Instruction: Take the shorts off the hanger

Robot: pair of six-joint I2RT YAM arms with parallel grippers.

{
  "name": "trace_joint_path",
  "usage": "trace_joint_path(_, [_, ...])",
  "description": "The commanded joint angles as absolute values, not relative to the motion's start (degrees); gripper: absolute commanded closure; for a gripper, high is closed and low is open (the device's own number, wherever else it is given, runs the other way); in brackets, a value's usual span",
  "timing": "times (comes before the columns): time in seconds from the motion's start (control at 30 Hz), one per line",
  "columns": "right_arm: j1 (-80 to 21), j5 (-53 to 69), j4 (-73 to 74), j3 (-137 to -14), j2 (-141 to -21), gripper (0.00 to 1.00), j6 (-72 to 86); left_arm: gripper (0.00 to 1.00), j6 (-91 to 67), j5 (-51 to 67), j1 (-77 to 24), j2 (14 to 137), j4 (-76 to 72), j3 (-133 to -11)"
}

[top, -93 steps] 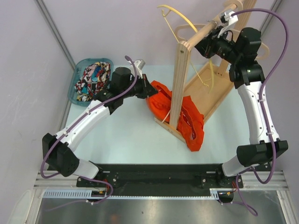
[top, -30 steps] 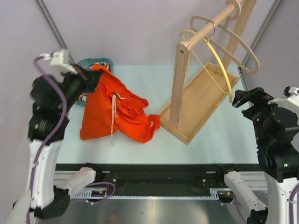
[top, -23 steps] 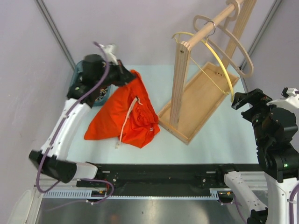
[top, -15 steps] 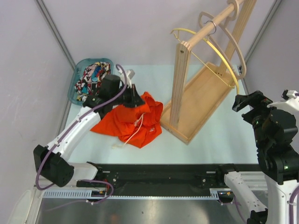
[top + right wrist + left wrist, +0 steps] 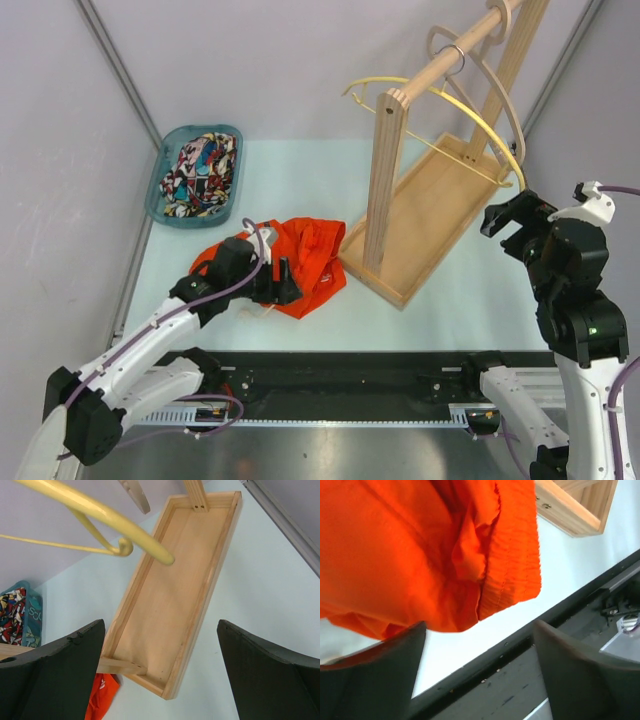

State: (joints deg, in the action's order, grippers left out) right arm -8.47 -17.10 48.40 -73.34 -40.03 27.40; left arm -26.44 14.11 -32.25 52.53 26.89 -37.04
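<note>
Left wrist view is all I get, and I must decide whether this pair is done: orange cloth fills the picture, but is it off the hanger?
Observer: Yes. The orange shorts lie crumpled on the table, by the near foot of the wooden rack.
Operator: Is anything left on the hanger?
Observer: No. The yellow hanger carries no cloth.
Operator: And the other pair?
Observer: The comic-print shorts sit in the teal basket at the table's far left corner.
Operator: Where is the right hand?
Observer: The right hand is raised beside the rack's right side, open and holding nothing.
</note>
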Motion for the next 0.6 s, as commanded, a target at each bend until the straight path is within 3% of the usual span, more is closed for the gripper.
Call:
trace_joint_path(0.0, [-8.6,-16.1,46.8,-72.5,-39.2,0.0,27.7,0.0,-32.0,8.3,-32.5,47.6,27.1,-37.0])
trace_joint_path(0.13, [-8.6,-17.0,47.2,-72.1,-38.1,0.0,26.7,0.0,-40.8,1.3,-31.9,46.5,33.5,-39.1])
trace_joint_path(0.3, [-8.5,-18.4,47.7,-71.6,-36.8,0.0,25.6,0.0,-54.1,4.8,-25.8,47.3,39.3,-37.6])
trace_joint_path(0.47, [-8.5,-18.0,47.8,-70.8,-36.0,0.0,25.5,0.0,-65.6,15.3,-16.5,47.6,32.1,-30.3])
trace_joint_path(0.57, [-8.5,-17.5,47.9,-70.1,-35.4,0.0,25.6,0.0,-73.7,17.5,-16.1,48.4,24.3,-25.6])
